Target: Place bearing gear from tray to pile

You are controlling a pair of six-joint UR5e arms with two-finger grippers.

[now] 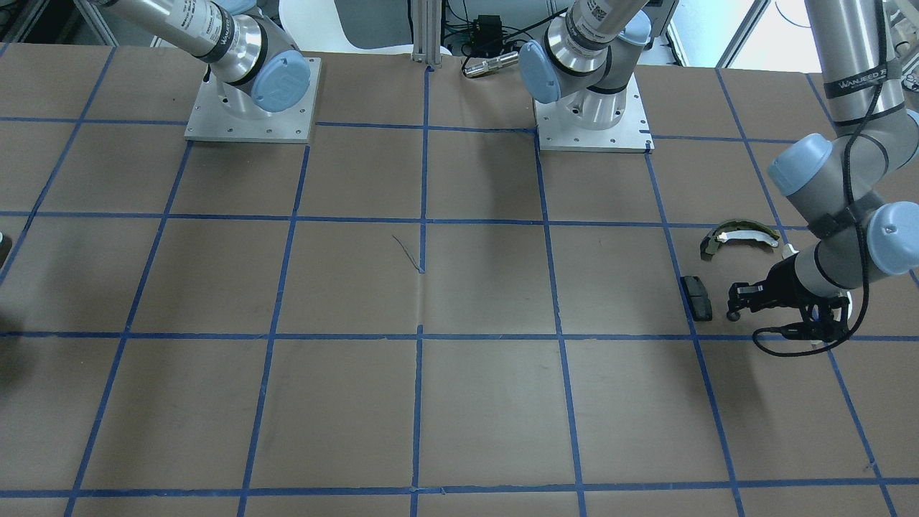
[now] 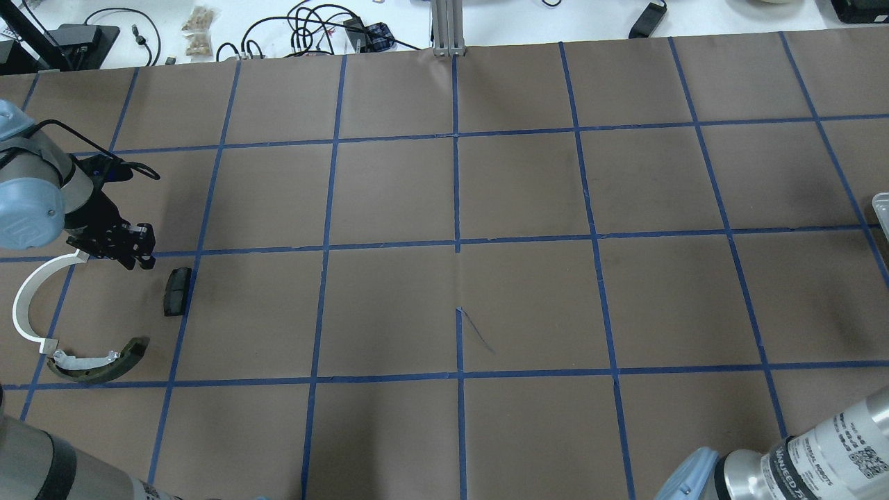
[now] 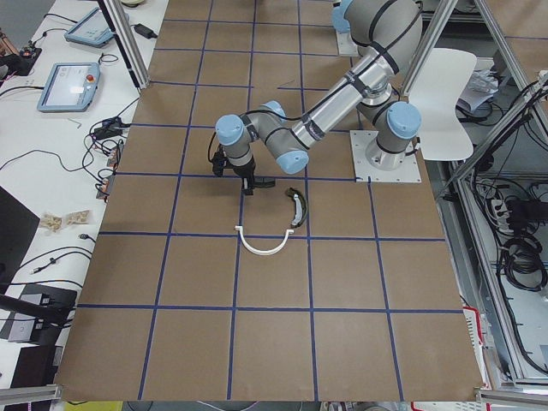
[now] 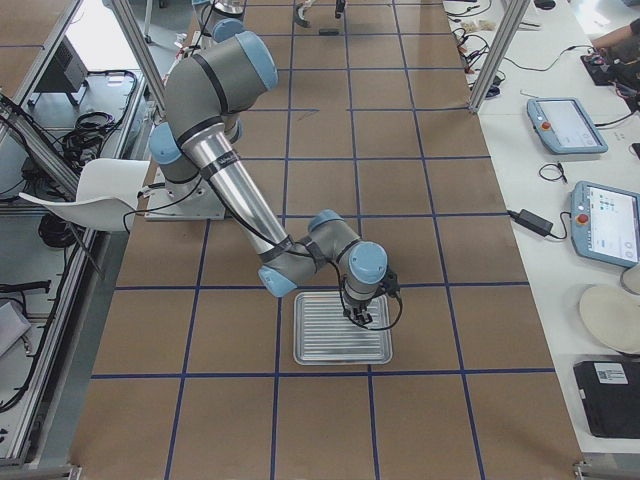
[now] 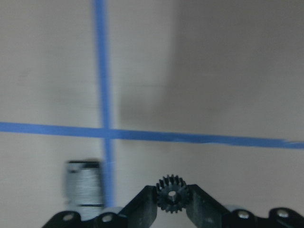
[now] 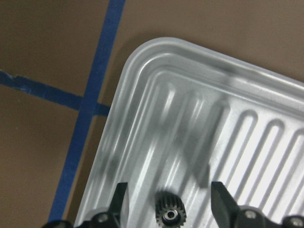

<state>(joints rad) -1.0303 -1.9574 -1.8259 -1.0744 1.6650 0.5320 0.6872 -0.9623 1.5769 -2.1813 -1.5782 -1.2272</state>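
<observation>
The bearing gear [image 5: 172,194], small, black and toothed, sits pinched between the fingertips of the left gripper [image 2: 144,246], whose jaws are closed tight on its rim. That gripper is at the pile, just beside one end of the white plastic arc [image 2: 24,298] and near the black rectangular pad [image 2: 178,292]. The olive brake shoe [image 2: 97,361] lies at the arc's other end on the worktop [image 2: 458,194].

The right gripper [image 6: 168,199] is over a corner of the ribbed metal tray [image 6: 247,90], its jaws spread wide. A second gear [image 6: 170,213] lies on the tray between them, touching neither finger.
</observation>
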